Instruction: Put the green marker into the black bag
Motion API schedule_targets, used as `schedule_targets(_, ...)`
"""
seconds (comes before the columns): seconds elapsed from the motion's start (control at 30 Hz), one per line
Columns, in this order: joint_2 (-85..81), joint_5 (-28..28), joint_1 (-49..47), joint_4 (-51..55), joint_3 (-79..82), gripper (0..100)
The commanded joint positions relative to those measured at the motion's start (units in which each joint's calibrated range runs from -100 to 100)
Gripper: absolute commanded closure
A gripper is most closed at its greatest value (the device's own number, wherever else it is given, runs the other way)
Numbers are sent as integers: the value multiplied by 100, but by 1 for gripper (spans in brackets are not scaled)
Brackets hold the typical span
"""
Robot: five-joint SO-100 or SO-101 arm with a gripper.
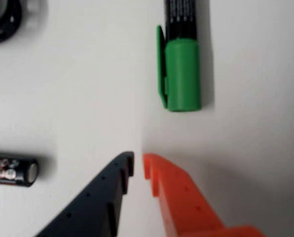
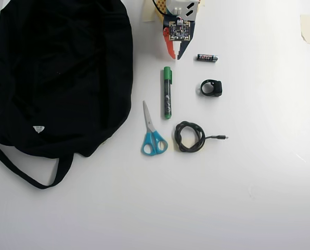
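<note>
The claw [image 1: 138, 165], its 2 tips nearly touching and holding nothing, hovers short of the marker [image 2: 167, 92], off to one side of it; the bag [image 2: 61, 73] waits alongside.

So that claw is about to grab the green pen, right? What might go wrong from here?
Three risks, as I judge them:
1. The tool looks nearly shut and points beside the green marker, not over it; unless it opens and shifts, it may push the round barrel away.
2. The battery lies close by and could be knocked.
3. The scissors lie between marker and black bag; a low carry might clip them.
</note>
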Motion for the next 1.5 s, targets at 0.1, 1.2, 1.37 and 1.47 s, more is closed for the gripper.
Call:
schedule_targets(0.1, -58, -20, -6, 26, 235, 98)
schedule_targets(1.2, -17, -31, 24, -25, 235, 97)
schedule_targets(1.37, 17, -26, -21, -809, 64, 97)
schedule_targets(1.47, 407, -31, -81, -1421, -331, 97)
